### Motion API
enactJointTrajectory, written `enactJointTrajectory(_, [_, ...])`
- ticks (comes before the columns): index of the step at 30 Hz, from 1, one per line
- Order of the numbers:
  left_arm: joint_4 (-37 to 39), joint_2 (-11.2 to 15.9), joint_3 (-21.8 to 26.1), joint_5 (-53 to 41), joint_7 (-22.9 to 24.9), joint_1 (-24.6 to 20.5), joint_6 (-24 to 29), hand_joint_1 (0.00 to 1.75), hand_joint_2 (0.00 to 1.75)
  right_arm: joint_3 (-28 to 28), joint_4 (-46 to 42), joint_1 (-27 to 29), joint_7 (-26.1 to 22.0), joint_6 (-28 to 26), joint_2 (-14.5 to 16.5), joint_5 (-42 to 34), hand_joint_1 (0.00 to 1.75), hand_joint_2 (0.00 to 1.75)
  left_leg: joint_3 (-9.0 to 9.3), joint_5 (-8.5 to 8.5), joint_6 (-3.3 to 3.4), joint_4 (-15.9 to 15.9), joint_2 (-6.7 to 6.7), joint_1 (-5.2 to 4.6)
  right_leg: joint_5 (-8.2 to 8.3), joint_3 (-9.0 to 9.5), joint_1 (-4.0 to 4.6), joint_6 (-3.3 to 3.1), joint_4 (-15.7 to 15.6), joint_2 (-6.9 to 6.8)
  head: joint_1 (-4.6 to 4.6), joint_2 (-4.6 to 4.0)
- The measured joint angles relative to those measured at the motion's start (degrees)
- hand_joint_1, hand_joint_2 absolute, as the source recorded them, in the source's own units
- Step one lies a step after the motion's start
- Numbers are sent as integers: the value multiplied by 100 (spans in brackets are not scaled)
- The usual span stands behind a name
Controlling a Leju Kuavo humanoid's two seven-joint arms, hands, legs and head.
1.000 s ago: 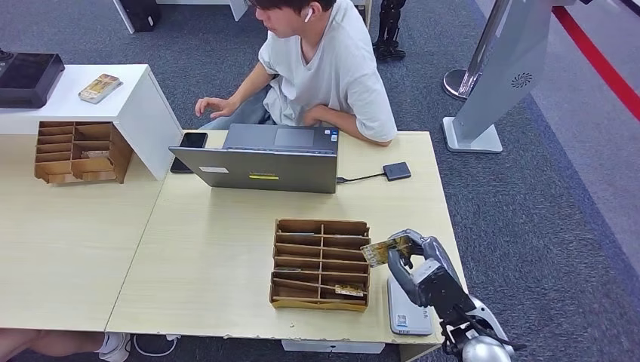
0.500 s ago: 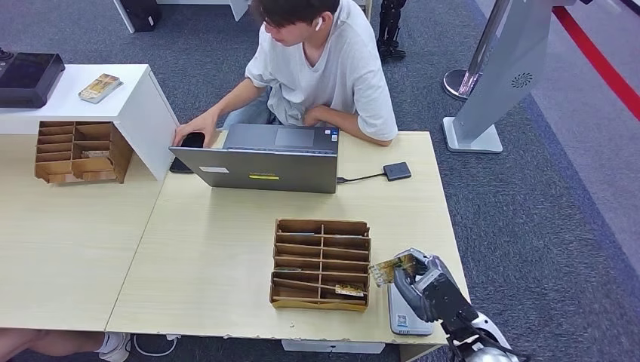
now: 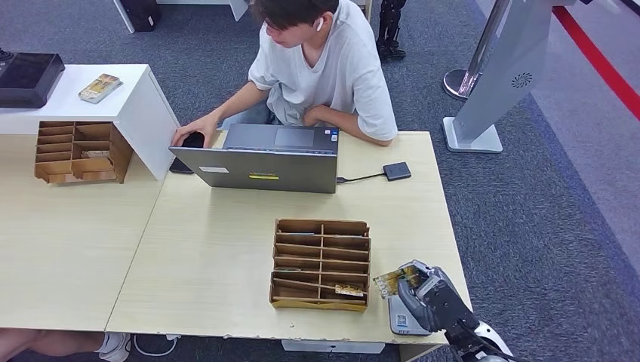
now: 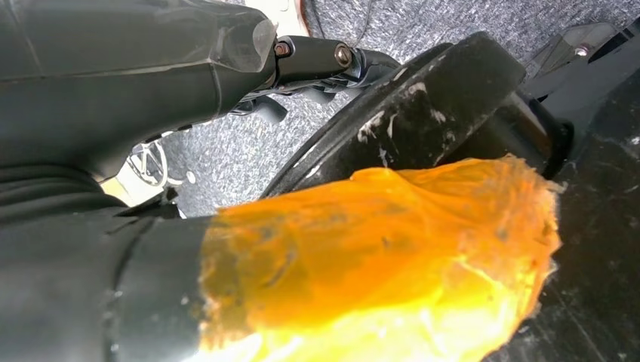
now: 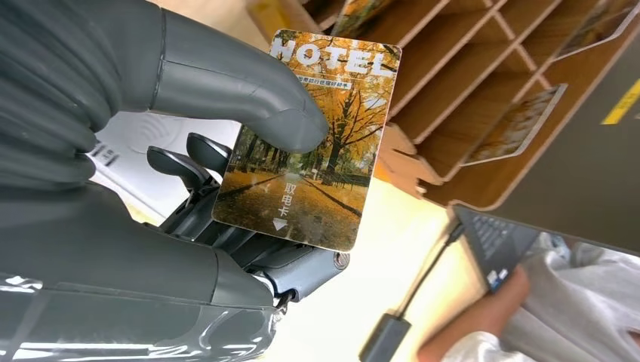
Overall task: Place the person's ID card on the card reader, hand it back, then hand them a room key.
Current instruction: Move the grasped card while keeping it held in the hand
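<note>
My right hand (image 3: 428,296) pinches a hotel room key card (image 3: 391,281) with an autumn-tree picture between thumb and fingers. It hovers at the table's front right corner, over the white card reader (image 3: 399,321), just right of the brown card organiser (image 3: 321,264). In the right wrist view the thumb (image 5: 226,83) presses on the card (image 5: 317,143), which reads "HOTEL"; the white reader (image 5: 151,139) lies behind it. Whether the card touches the reader I cannot tell. The seated person (image 3: 324,68) faces a laptop across the table.
A grey laptop (image 3: 264,160) stands at the far side, with a cable to a small dark drive (image 3: 396,170). The person's hand rests on a phone (image 3: 192,140). A second organiser (image 3: 75,151) and a white stand (image 3: 143,113) sit at the left.
My right hand has drawn back toward the table's front edge and sunk lower over the reader, card still held. The person's hand has reached to the phone.
</note>
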Motion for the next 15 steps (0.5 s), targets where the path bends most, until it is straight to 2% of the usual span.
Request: enactJointTrajectory(15, [0, 5, -32, 17, 9, -1, 0, 0, 0, 135, 291, 50, 466, -345, -49, 754, 175, 175, -1, 0, 0, 0, 0, 0, -1, 0, 0, 0, 0, 0, 0, 0])
